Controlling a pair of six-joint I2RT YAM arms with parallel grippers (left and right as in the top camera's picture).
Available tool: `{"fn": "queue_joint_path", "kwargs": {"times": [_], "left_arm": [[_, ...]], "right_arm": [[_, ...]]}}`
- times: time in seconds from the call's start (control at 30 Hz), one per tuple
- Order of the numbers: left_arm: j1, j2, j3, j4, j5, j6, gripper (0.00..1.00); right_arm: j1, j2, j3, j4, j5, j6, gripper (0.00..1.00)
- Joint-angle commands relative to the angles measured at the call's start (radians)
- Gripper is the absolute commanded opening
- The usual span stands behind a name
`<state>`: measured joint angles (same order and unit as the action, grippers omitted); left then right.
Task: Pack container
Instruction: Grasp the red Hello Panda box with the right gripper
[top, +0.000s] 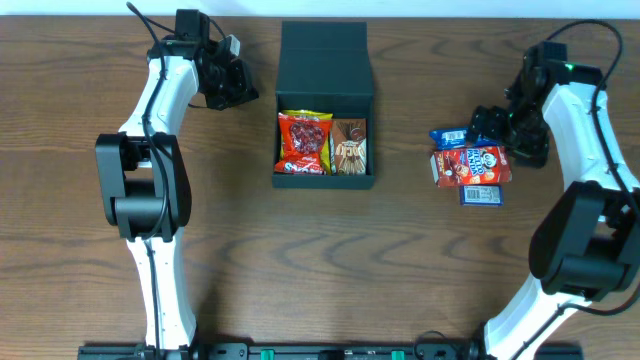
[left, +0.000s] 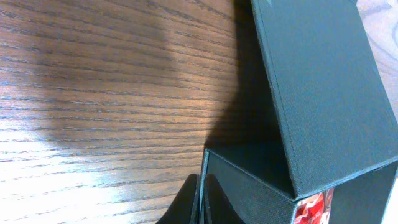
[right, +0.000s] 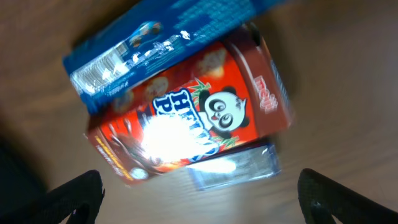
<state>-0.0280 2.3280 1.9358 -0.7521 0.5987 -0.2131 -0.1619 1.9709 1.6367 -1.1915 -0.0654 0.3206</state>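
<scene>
The dark teal-black container (top: 324, 182) stands open at the table's middle, its flap lid (top: 323, 48) folded back. Inside lie a red snack packet (top: 304, 142) and a brown packet (top: 350, 147). My left gripper (top: 240, 88) is shut and empty, left of the lid; its wrist view shows the shut fingers (left: 202, 199) beside the container's wall (left: 249, 186) and the lid (left: 317, 87). My right gripper (top: 490, 128) is open and empty over a red panda snack box (top: 472, 165), a blue packet (top: 449, 136) and a blue-silver packet (top: 481, 194). The right wrist view shows the open fingers (right: 199, 186) near the panda box (right: 205, 118).
The wooden table (top: 400, 260) runs out to the front and sides. In the right wrist view the blue packet (right: 161, 37) lies partly over the panda box and the silvery packet (right: 239, 165) sticks out from under it.
</scene>
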Motion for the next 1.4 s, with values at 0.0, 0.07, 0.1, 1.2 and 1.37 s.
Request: {"fn": "queue_joint_path", "kwargs": {"times": [0.0,0.07,0.1,1.2,1.37], "left_arm": [[0.002,-0.036,-0.002,-0.002,-0.003,-0.003,0.06],[0.002,-0.036,-0.002,-0.002,-0.003,0.0,0.06],[0.002,-0.036,-0.002,-0.002,-0.003,0.0,0.06],[0.002,-0.036,-0.002,0.0,-0.003,0.0,0.06],[0.002,-0.036,-0.002,0.001,-0.003,0.0,0.06]], "right_arm": [[0.02,-0.003,-0.002,-0.005,-0.041,0.384,0.99],[0.035,-0.003,-0.002,-0.005,-0.058,0.523,0.99],[0.043,-0.003,-0.002,-0.005,-0.058,0.587,0.99],[0.121,0.011,-0.238,0.274,0.069,0.88,0.86],[0.1,0.011,-0.246,0.289,0.092,0.848,0.81]]}}
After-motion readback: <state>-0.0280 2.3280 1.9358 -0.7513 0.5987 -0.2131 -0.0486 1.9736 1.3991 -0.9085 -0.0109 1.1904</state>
